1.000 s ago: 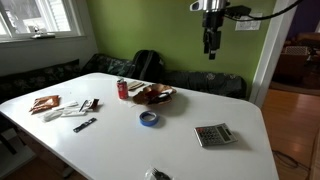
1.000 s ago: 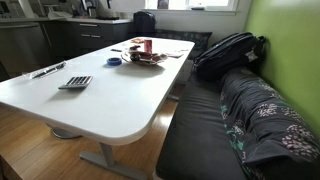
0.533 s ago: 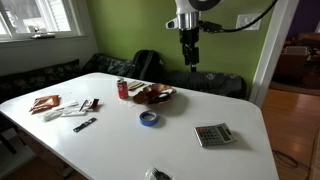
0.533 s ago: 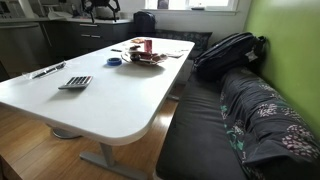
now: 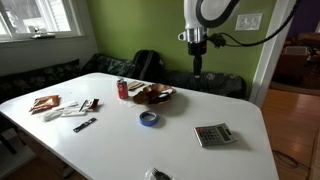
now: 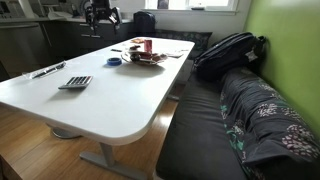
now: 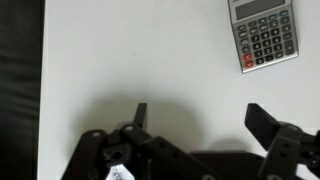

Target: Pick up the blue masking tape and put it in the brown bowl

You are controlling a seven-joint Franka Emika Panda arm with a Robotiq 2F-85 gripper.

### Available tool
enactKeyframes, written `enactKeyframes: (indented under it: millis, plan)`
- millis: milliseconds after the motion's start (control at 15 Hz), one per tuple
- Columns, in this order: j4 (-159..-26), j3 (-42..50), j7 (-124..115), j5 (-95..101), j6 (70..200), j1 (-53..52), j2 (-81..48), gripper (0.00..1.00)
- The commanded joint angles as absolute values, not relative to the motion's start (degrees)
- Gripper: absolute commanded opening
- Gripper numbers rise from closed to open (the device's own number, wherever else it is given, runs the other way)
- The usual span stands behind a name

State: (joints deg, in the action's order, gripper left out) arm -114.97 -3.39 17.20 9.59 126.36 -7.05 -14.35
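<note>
Reviewing from the largest item down: the white table (image 5: 110,145) is a smooth, glossy slab with rounded corners, and it carries everything. My gripper (image 5: 197,66) hangs high above the far side, well apart from every object. In the wrist view its dark fingers (image 7: 262,118) stand spread wide with nothing between them. The brown bowl (image 5: 155,96) is shallow, dark and wooden-looking, and sits mouth up, so it can take a drop from above. The grey calculator (image 7: 262,32), flat and keyed, lies below the wrist camera. I judge from this that I am not yet over the target. The red soda can (image 5: 123,89) stands upright just beside the bowl. The blue masking tape (image 5: 149,118) lies flat on the table near the bowl, not touching it. Its hole faces up, which suits a top-down pinch across the ring wall.
</note>
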Motion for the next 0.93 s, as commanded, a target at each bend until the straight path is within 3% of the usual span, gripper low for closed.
enactKeyframes:
  millis: [0,467,867]
  plan:
    - [-115.8,-4.3,1.9,9.9,131.3,-9.1,-18.8,1.0]
    - [-108.2,-1.8,-26.5,12.5,132.8,-17.2,-26.3,1.0]
    - [-108.0,-1.4,-30.1,10.3,134.2,-17.3,-26.6,1.0]
